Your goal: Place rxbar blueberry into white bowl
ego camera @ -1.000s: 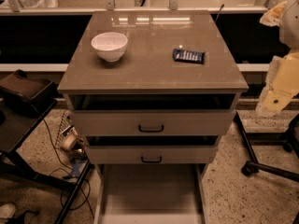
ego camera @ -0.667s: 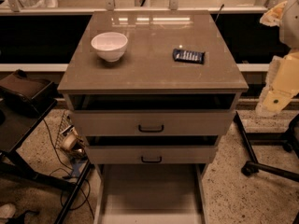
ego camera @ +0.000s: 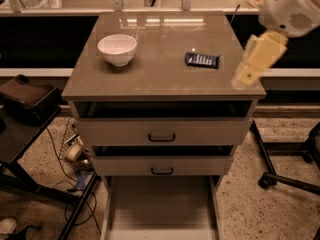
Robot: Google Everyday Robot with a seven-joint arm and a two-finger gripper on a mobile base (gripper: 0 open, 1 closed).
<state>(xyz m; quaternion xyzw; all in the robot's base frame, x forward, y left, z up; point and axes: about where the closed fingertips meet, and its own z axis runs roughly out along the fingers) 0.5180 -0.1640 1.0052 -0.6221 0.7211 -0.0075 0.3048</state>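
The rxbar blueberry (ego camera: 202, 60), a dark blue flat bar with pale lettering, lies flat on the right half of the grey cabinet top (ego camera: 160, 79). The white bowl (ego camera: 117, 49) stands upright and empty on the left half of the top, well apart from the bar. My gripper (ego camera: 246, 75) is the pale yellow end of the arm, hanging over the cabinet top's right front corner, to the right of the bar and above it. It holds nothing that I can see.
The cabinet has two drawers with dark handles (ego camera: 161, 137), both slightly ajar. A black office chair base (ego camera: 285, 174) stands at the right. A dark stand (ego camera: 25, 104) and cables sit at the left. A shelf runs behind the cabinet.
The arm has swung in from the right edge toward the cabinet, and its pale yellow end now hangs over the top's right front corner. Bar and bowl have not moved.
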